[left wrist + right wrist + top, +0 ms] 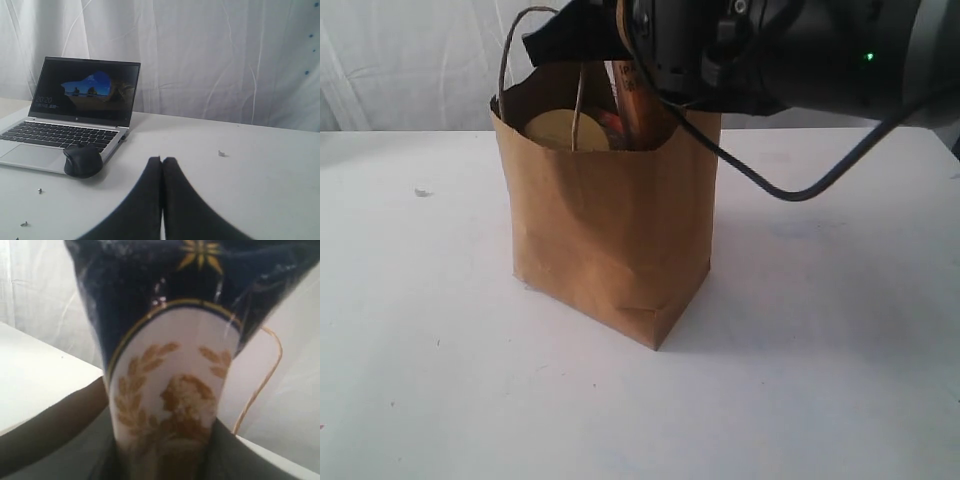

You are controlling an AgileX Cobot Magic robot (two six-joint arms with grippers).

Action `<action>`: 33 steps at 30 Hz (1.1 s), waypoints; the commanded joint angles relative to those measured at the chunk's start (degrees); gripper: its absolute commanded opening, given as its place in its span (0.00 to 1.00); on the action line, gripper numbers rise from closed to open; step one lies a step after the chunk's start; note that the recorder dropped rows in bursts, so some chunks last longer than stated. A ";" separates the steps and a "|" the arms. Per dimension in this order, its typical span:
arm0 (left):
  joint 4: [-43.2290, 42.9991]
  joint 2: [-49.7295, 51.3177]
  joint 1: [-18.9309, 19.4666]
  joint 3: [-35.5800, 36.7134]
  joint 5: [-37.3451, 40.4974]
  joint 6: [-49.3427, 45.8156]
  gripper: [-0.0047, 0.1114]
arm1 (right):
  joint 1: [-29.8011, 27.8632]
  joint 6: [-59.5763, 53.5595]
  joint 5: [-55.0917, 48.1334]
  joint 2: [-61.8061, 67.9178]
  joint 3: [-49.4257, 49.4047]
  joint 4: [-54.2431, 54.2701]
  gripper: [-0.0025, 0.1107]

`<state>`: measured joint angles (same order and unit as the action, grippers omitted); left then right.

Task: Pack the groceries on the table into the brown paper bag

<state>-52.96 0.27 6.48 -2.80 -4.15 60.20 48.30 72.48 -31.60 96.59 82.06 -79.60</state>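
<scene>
Nearly finished, judging by the exterior view. No groceries lying loose on the table [420, 380] around the brown paper bag [610, 230], upright mid-table. Inside, toward the left: gold-lidded glass jar [555, 130], with a scrap of orange-red packaging [610, 125] just beside it, too hidden to name. Toward the right: long blue-ended spaghetti pack [170, 390], upright, lower part in the bag, blue end poking above the rim. Pinched, apparently, by the right gripper [655, 70] at a narrow gap, fingers mostly hidden. Left to do: let go and lift clear. Left gripper [161, 162] fully closed, empty, off by a laptop [75, 115] and mouse [82, 160]. Cannot see the remaining groceries; presumably deeper in the bag.
</scene>
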 commanded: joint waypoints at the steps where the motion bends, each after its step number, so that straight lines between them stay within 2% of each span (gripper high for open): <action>1: -0.16 -0.27 -0.43 0.00 -0.63 -0.08 0.04 | -0.39 -0.87 -2.03 2.69 -0.86 2.79 0.26; 8: -0.16 -0.27 -0.43 0.00 -0.63 -0.08 0.04 | -0.39 -0.87 -3.18 3.99 -0.86 2.89 0.28; 15: -0.16 -0.27 -0.43 0.00 -0.63 -0.08 0.04 | -0.39 -0.87 -3.50 3.99 -0.86 3.92 0.47; 17: -0.16 -0.27 -0.43 0.00 -0.63 -0.08 0.04 | -0.39 -0.87 -4.06 4.05 -0.86 5.41 0.49; 33: -0.16 -0.27 -0.43 0.00 -0.63 -0.08 0.04 | -0.39 -0.87 -5.56 4.19 -1.54 9.12 0.49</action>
<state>-52.96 0.27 6.48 -2.80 -4.15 60.20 48.29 71.75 -36.43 100.88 80.90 -70.62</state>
